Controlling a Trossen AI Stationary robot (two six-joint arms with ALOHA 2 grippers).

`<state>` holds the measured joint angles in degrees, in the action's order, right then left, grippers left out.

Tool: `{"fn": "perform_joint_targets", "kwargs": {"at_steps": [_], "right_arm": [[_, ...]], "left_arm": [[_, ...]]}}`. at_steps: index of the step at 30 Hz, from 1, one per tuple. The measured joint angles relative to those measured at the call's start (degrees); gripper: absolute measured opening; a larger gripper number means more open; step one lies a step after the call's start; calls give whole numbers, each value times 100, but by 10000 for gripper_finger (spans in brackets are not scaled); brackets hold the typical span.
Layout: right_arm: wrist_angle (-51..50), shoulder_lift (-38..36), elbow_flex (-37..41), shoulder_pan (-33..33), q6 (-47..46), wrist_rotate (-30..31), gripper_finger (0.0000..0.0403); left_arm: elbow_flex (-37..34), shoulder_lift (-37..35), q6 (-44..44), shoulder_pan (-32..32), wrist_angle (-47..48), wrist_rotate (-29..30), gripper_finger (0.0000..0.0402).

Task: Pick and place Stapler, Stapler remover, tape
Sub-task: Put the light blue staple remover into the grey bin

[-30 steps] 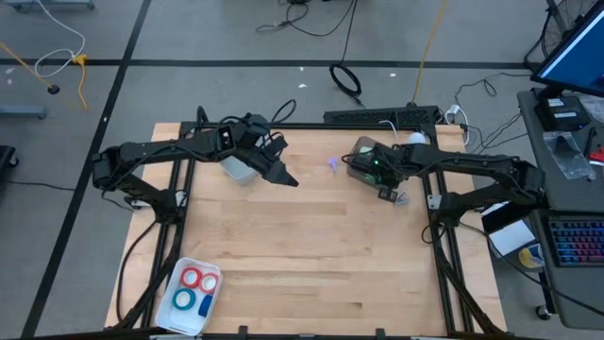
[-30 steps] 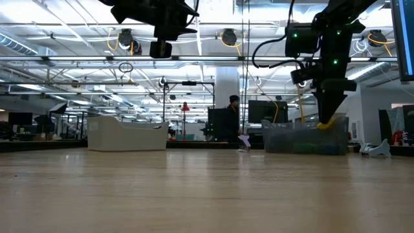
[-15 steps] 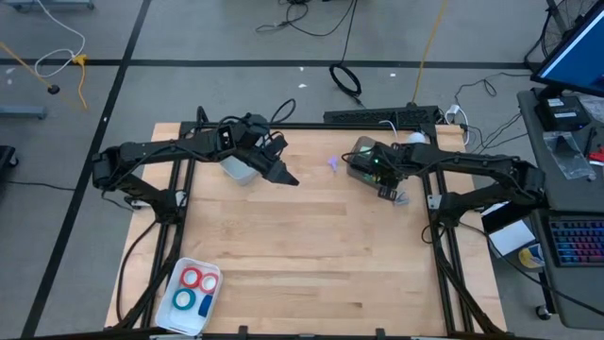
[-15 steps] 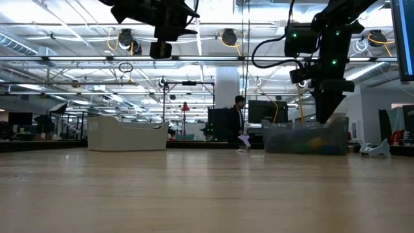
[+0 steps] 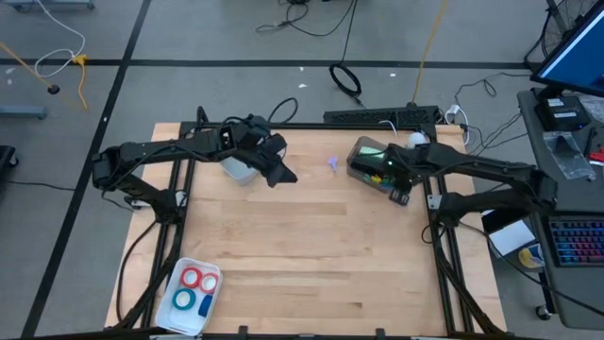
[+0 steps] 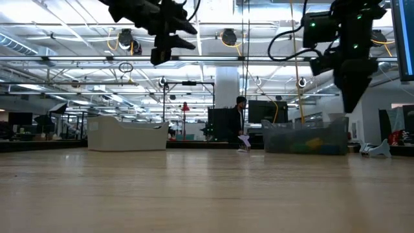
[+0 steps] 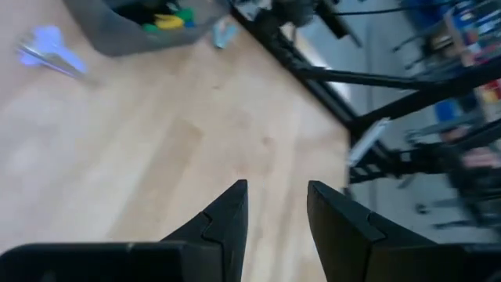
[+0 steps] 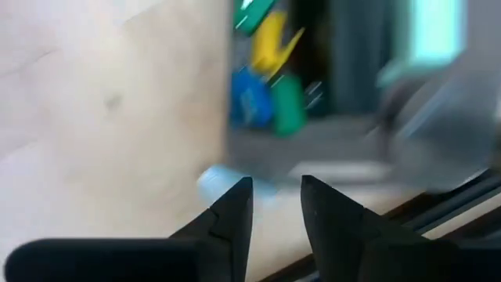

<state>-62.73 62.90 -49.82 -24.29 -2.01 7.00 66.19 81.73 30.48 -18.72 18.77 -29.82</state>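
Tape rolls (image 5: pixel 195 290), two red and two blue, lie in the white tray (image 5: pixel 215 280) at my worktop's (image 5: pixel 311 246) near left corner, well apart from both of my arms. Farther along, my left claw (image 5: pixel 281 176) hangs above the bare wood just beside the white bin (image 5: pixel 236 170) at the far left; its fingers (image 7: pixel 228 211) stand a little apart with nothing between them, as the left wrist view shows. A small purple item (image 5: pixel 333 163) lies on the wood between the two bins; I cannot tell what it is. To the right stands the clear bin (image 5: pixel 366 156) with blue, green and yellow pieces (image 8: pixel 262 94) inside. My right claw (image 5: pixel 400 197) hangs in the air by that bin's near right corner, its fingers (image 8: pixel 235 207) also slightly parted and holding nothing. A pale blue object (image 8: pixel 213 182) rests on the wood just outside the bin, too blurred to name. In the low view a person (image 6: pixel 237 120) stands in the room behind.
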Motion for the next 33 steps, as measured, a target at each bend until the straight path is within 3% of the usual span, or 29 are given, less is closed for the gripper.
{"fn": "perform_joint_targets", "kwargs": {"at_steps": [7, 11, 18, 33], "right_arm": [[-784, -600, 0, 2, -1037, -1181, 102], [-1067, -822, 0, 2, -1014, -1219, 100], [-1073, -1047, 242, 84, -154, -1620, 112], [-988, -1082, 754, 534, -758, -1584, 153]], "left_arm": [[0, 0, -785, -1, 117, 854, 131], [0, 0, -977, -2, 117, 1118, 131], [0, 0, -1139, 0, 173, 1198, 131], [0, 0, -1734, -9, 1121, 1945, 131]]}}
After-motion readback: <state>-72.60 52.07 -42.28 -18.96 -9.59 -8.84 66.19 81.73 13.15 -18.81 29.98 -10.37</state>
